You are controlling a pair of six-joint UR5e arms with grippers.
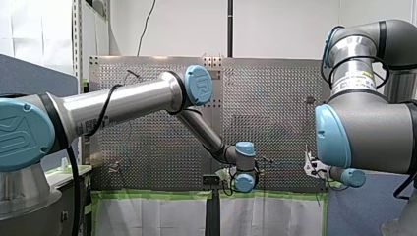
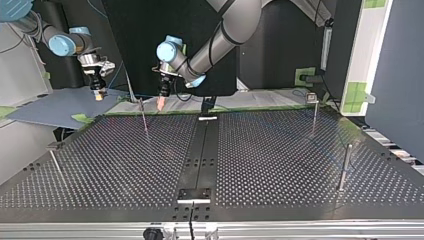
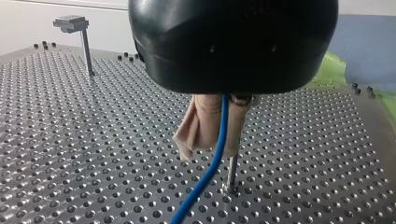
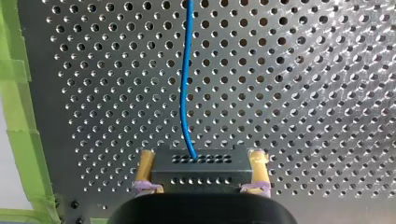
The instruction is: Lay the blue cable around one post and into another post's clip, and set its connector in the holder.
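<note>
In the left wrist view my left gripper [image 3: 212,147] has its beige pads shut on the blue cable [image 3: 209,169], which hangs down toward the perforated table. A thin bare post [image 3: 231,173] stands just under and beside the pads. In the right wrist view my right gripper [image 4: 201,159] has its yellow pads shut on the black connector [image 4: 198,169]. The blue cable [image 4: 185,88] runs out of the connector and straight ahead over the table. In the top view my left gripper [image 2: 161,103] hangs by a thin post [image 2: 144,117], and my right gripper [image 2: 99,94] is beyond the table's far left corner.
A post with a clip [image 2: 313,112] stands at the top view's far right, a plain post [image 2: 343,167] nearer on that side, and a clip post [image 2: 54,156] at the left. A small bracket [image 2: 194,194] sits at the near centre. Green tape [image 4: 18,121] edges the table.
</note>
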